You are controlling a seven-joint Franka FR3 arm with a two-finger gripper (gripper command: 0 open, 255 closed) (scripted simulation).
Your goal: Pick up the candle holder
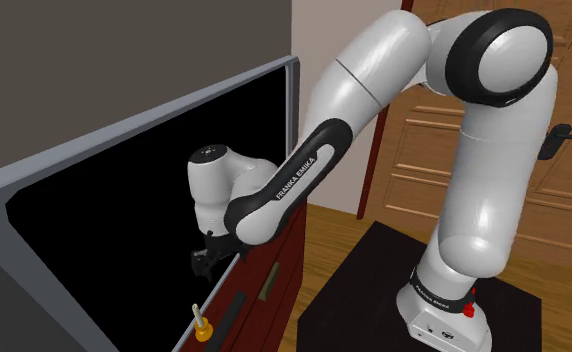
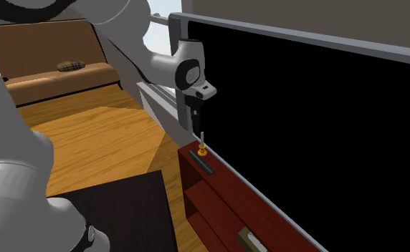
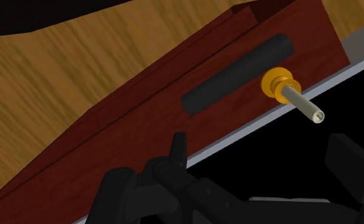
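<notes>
Gold-coloured candle holder (image 3: 280, 83), round base with a slim pale grey stem standing upright from it. Location: top of a red-brown wooden cabinet (image 3: 142, 127), near the cabinet's end, just beside one end of a black bar (image 3: 237, 74) that lies flat on the same top. It stands between that bar and the lower frame of the television; whether base and bar touch cannot be told. Also seen in the shoulder view (image 1: 202, 327) and the second exterior view (image 2: 202, 149).

Gripper (image 3: 260, 141), all black. Condition: fingers (image 3: 177, 151) spread wide, nothing between them, no contact with the candle holder. Position: in the air above the cabinet top, close to the television's frame, pointing down; the candle holder sits below it and clear of it. Shoulder view (image 1: 206, 262); second exterior view (image 2: 195, 123).

Television (image 2: 304, 136), large black screen in a grey frame, standing on the cabinet along its back edge.

Cabinet front (image 1: 269, 300): open shelves.

Stand (image 1: 369, 290), dark box carrying the white arm, set on a wooden floor (image 2: 96, 136) beside the cabinet.

Door (image 1: 424, 150), brown panelled wood, behind the arm in the shoulder view.

Sofa (image 2: 46, 54), brown, far side of the floor in the second exterior view, with a checked cushion (image 2: 70, 66) on its seat.
</notes>
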